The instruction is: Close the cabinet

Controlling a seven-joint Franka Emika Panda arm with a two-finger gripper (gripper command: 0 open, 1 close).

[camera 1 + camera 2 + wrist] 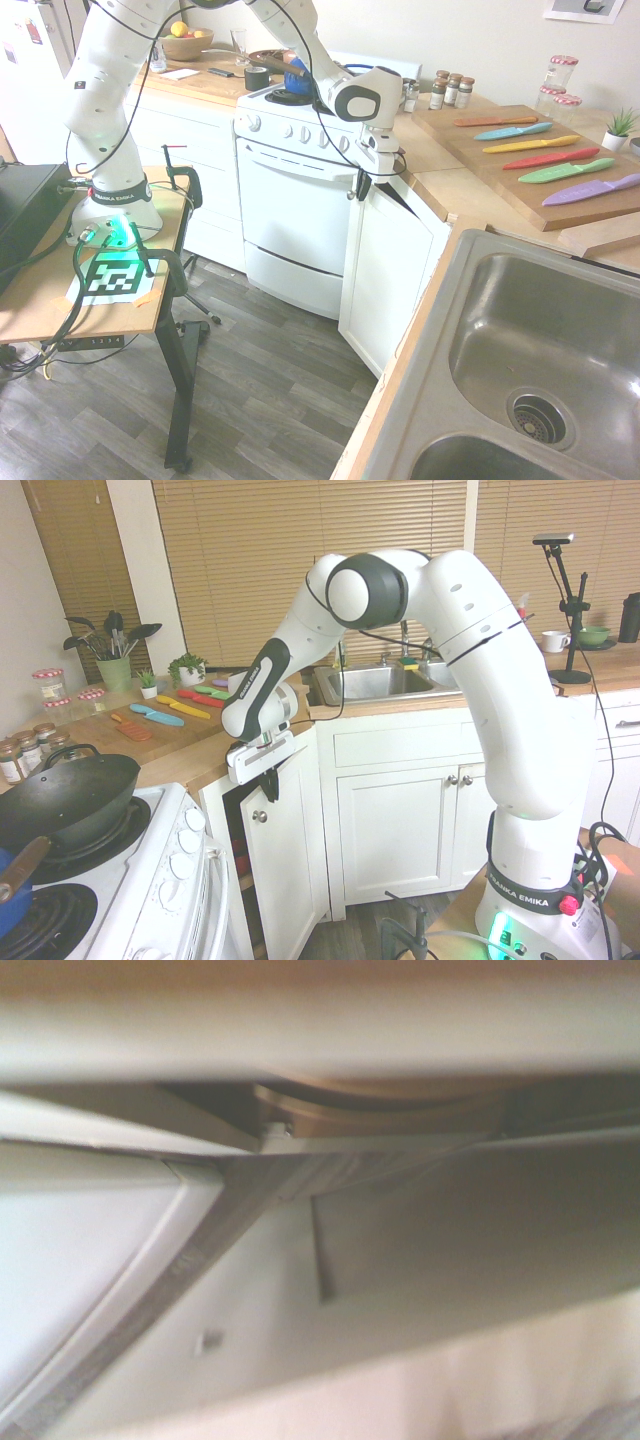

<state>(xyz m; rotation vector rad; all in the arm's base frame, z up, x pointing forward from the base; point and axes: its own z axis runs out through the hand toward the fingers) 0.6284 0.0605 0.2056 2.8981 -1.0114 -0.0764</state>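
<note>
Pressed together at the top edge of the part-open cabinet door, the gripper; likely risks, slipping off from too high a contact, or jamming against the tabletop from overreaching.

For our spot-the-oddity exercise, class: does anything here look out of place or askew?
The white cabinet door hangs ajar beside the stove, exposing a dark gap. Nothing looks spilled or damaged.
</note>
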